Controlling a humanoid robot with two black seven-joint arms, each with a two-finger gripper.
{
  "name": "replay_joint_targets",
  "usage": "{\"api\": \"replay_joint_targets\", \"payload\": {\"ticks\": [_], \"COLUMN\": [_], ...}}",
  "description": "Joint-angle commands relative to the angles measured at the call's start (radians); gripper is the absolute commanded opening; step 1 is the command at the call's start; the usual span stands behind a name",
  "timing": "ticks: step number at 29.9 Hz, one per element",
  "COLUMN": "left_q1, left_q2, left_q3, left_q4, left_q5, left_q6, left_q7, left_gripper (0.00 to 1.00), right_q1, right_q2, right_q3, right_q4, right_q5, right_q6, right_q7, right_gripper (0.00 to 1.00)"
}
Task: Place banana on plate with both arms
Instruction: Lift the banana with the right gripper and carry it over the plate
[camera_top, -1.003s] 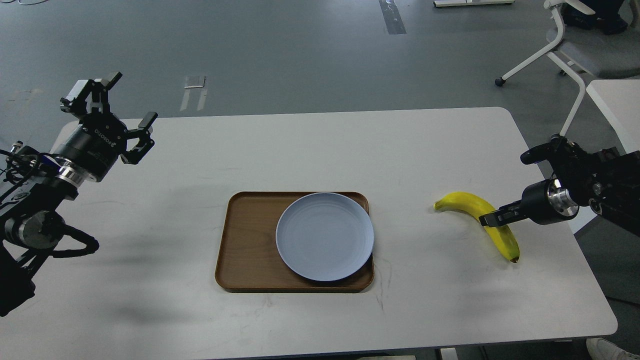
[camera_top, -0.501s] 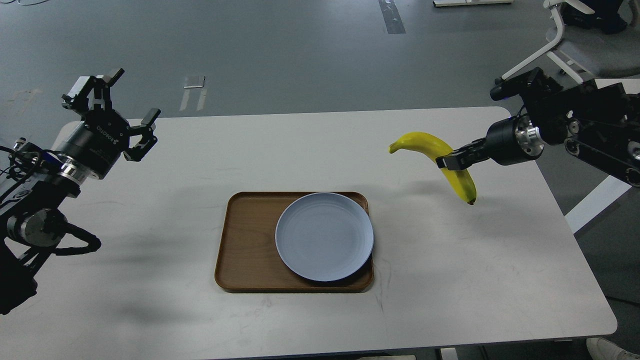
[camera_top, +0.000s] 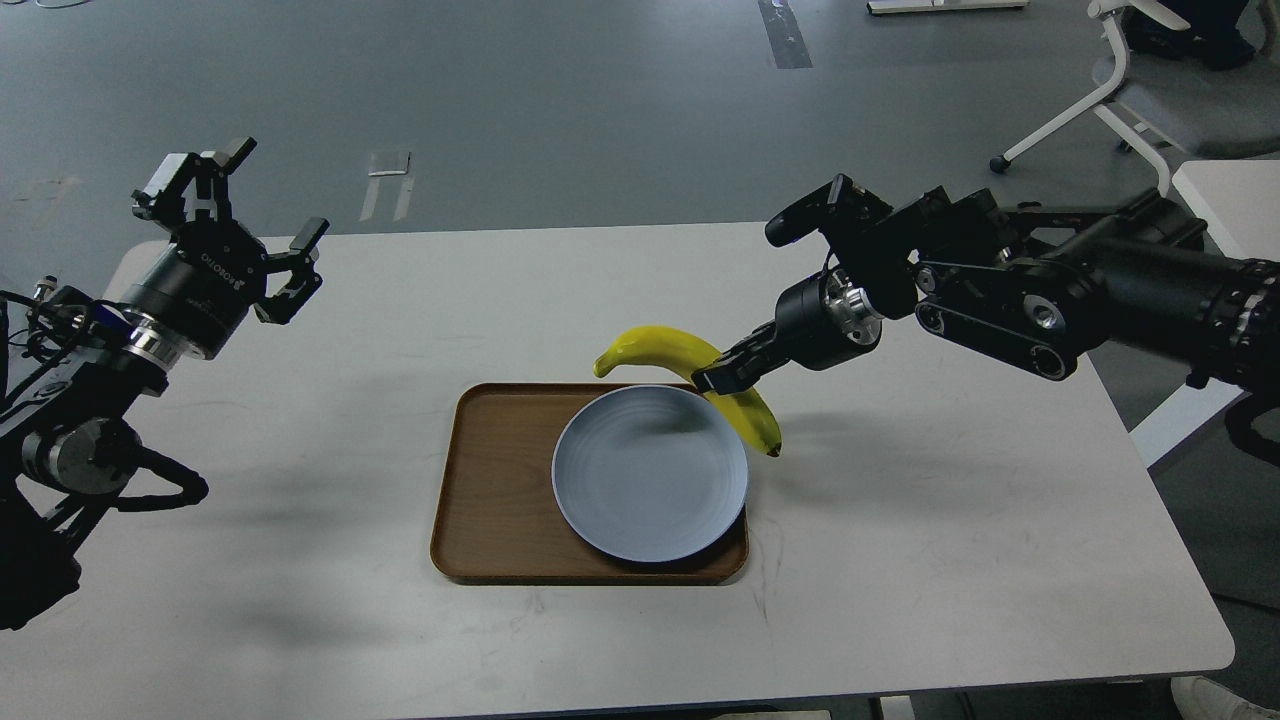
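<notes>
The yellow banana (camera_top: 660, 345) hangs in the air over the far right rim of the pale blue-grey plate (camera_top: 640, 480), its dark tip pointing down to the right. My right gripper (camera_top: 722, 378) is shut on the banana's middle, reaching in from the right. My left gripper (camera_top: 240, 225) is open and empty, raised above the table's far left corner, well away from the plate.
The plate sits in the right half of a brown wood-grain tray (camera_top: 490, 480) at the middle of the white table (camera_top: 900, 560). A white office chair (camera_top: 1140, 90) and a second table's edge (camera_top: 1230, 200) stand at the far right.
My right gripper lifted the banana off the table at the right and carried it left to above the plate's far rim. The left gripper stayed nearly still.
</notes>
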Motion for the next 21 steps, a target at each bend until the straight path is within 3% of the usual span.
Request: {"api": "replay_joint_targets", "payload": {"ticks": [1,18,21], "left_q1": [0.000,-0.005,-0.005], "left_q2": [-0.005,0.005,0.005], "left_q3": [0.000,-0.002,-0.002], "left_q4": [-0.001,-0.013,-0.013], "left_q5": [0.000,0.000,0.000], "left_q6": [0.000,0.000,0.000], "left_q7": [0.000,0.000,0.000], "left_gripper": [0.99,0.99,0.99], "right_q1": [-0.007,-0.010,-0.012], "right_q2": [0.056,0.128,0.137], "right_q3": [-0.016,-0.089,-0.089], "right_q4": [-0.040,-0.065,-0.065], "right_q5": [0.004,0.041,0.089], "right_q6": [0.000,0.000,0.000], "right_q7": [0.000,0.000,0.000], "right_gripper": [0.00,0.00,0.09]}}
